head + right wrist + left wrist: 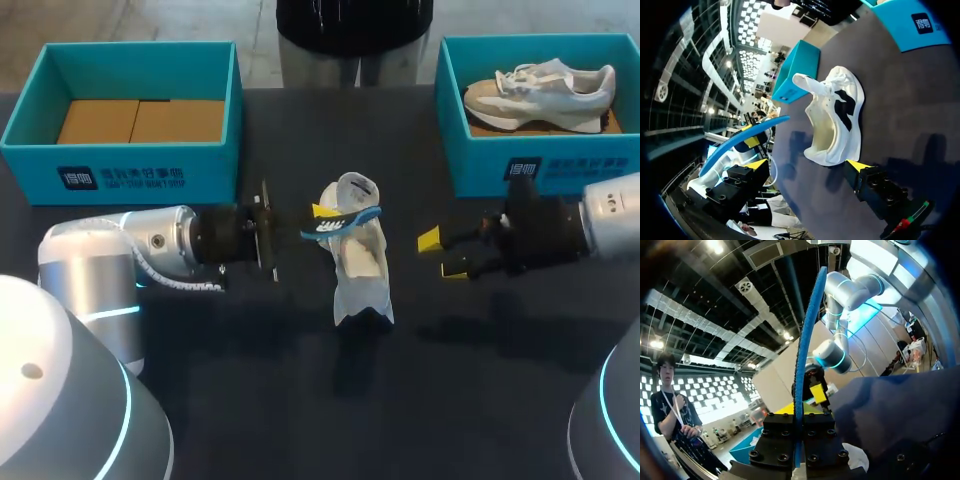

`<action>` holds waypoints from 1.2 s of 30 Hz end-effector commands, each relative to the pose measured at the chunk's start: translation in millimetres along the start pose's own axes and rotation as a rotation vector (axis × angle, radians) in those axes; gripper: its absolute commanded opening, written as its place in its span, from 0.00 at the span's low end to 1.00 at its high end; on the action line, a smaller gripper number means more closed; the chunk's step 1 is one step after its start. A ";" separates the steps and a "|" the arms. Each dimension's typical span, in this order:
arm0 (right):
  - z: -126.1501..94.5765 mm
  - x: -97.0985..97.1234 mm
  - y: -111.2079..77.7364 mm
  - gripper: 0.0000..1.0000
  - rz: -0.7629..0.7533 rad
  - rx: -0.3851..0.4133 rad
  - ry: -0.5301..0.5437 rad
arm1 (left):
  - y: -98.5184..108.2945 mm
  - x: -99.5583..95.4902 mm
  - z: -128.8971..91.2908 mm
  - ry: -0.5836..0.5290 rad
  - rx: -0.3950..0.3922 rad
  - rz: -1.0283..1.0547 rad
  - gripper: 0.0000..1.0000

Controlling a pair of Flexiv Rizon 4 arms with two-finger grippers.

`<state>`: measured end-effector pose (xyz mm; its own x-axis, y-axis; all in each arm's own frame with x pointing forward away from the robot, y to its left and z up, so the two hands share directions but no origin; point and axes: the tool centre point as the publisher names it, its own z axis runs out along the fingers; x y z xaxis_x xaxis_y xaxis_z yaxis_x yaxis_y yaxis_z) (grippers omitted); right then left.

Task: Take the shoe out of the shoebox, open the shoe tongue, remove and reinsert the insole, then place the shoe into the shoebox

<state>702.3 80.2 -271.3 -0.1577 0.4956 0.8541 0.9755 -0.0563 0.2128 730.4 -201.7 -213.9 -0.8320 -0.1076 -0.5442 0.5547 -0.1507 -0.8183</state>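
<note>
Between the two yellow tips of my left tool (318, 214), the blue insole (352, 218) was pinched by one end. In the left wrist view it showed edge-on as a thin blue strip (805, 340) rising out from between the black finger blocks of the tool (797, 412). The insole carried white marks on its face, too small for me to read. It hung over the white shoe (360, 262), crossing it near the raised tongue. From the right wrist view, the insole (740, 142) stood clear of the shoe (837, 120).

The shoe sat on the dark tabletop (300, 400) between my two tools, its tongue pulled up and its cream inside showing. It had black markings on its side.

My right tool (443, 255) was spread wide and held nothing. It sat just beside the shoe, with its tips pointing toward it and apart from it (807, 165).

Farther out stood two teal shoeboxes. The left shoebox (120, 160) held only brown cardboard (140, 120). The right shoebox (470, 170) held a second shoe (540, 88), beige and white with white laces, lying on its side. Each box front bore a dark label (76, 180) and a line of dark characters that I could not make out.
</note>
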 end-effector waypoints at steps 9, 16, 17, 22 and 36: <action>8.8 -14.4 11.4 1.00 -0.218 -0.006 -0.101 | 16.1 4.1 5.2 -0.010 0.010 -0.006 0.00; 9.4 -24.1 16.8 1.00 -0.271 -0.006 -0.139 | 26.6 4.7 8.8 -0.018 0.012 -0.022 0.00; 10.2 -24.6 16.9 1.00 -0.279 0.000 -0.136 | 28.5 5.0 9.8 -0.016 0.012 -0.024 0.00; 11.8 -27.4 17.6 1.00 -0.321 0.013 -0.137 | 33.4 4.8 13.9 -0.011 0.007 -0.024 0.00; 13.9 -38.0 11.0 1.00 -0.362 0.069 -0.175 | 42.7 6.8 19.6 -0.023 -0.007 -0.033 0.00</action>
<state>720.7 72.5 -306.0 -0.4697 0.6136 0.6347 0.8706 0.2028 0.4483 748.4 -225.2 -247.5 -0.8500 -0.1203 -0.5128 0.5262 -0.1486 -0.8373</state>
